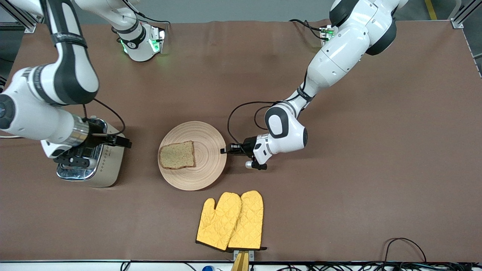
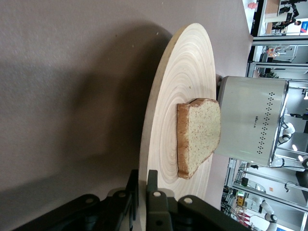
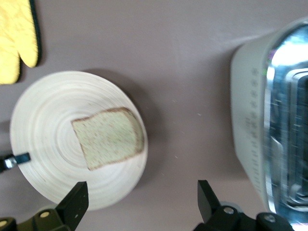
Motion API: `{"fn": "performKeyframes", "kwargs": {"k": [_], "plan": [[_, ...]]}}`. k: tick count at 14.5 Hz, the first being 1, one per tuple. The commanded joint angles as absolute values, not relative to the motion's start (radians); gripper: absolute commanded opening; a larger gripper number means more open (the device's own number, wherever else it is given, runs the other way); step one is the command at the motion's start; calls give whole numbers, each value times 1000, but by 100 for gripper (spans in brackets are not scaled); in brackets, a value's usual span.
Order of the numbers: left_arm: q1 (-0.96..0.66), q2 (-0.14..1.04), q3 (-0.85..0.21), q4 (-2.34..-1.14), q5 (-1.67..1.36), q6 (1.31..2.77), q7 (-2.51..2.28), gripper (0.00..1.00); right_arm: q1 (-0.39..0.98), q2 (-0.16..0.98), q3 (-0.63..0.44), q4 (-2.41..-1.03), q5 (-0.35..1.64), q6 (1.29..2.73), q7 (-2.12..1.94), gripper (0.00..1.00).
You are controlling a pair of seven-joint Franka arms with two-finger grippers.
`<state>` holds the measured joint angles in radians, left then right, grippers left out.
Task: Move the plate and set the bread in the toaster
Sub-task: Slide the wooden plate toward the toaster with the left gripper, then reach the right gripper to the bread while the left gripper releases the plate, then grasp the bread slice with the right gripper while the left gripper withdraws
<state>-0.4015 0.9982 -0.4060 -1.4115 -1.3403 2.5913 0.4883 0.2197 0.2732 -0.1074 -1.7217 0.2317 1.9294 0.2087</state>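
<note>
The light-wood plate (image 1: 208, 147) lies mid-table with the bread (image 1: 177, 155) flat on it. My left gripper (image 1: 226, 150) is low at the plate's rim on the side toward the left arm's end, shut on that rim; in the left wrist view (image 2: 143, 182) one finger lies over the rim and one under it, with the plate (image 2: 179, 72), bread (image 2: 199, 134) and toaster (image 2: 250, 125) in line. The toaster (image 1: 109, 165) stands beside the plate toward the right arm's end. My right gripper (image 1: 125, 142) is open and empty over the toaster's plate-side edge. The right wrist view (image 3: 139, 192) shows the plate (image 3: 48, 110), bread (image 3: 110, 137) and toaster (image 3: 269, 120).
Two yellow oven mitts (image 1: 231, 220) lie nearer the front camera than the plate, also in the right wrist view (image 3: 17, 38). A black cable (image 1: 235, 113) loops from the left wrist above the table. Brown tabletop extends widely toward the left arm's end.
</note>
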Motion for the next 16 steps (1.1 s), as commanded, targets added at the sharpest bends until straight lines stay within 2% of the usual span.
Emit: {"fn": "performKeyframes", "kwargs": {"k": [1, 2, 3, 4, 5, 10, 12, 16], "plan": [[-410, 1009, -410, -1382, -1388, 2592, 500, 35, 264, 258, -109, -1850, 224, 2086, 232, 100], [-410, 1008, -410, -1385, -1413, 2605, 499, 39, 276, 258, -109, -1886, 225, 2145, 233, 100], [-410, 1002, -408, -1385, -1428, 2620, 497, 62, 293, 262, -109, -1910, 225, 2192, 233, 100], [-410, 997, -408, -1385, -1427, 2635, 495, 93, 304, 284, -109, -1916, 225, 2225, 233, 100], [-405, 986, -407, -1391, -1417, 2660, 494, 100, 316, 308, -109, -1916, 224, 2250, 233, 100], [-370, 875, -325, -1526, -1291, 2672, 495, 100, 359, 435, -112, -1925, 224, 2374, 232, 99], [-303, 838, -324, -1577, -1137, 2639, 494, 100, 364, 454, -110, -1925, 224, 2384, 238, 95], [-129, 776, -321, -1638, -792, 2492, 489, 100, 371, 486, -112, -1917, 224, 2393, 238, 79]]}}
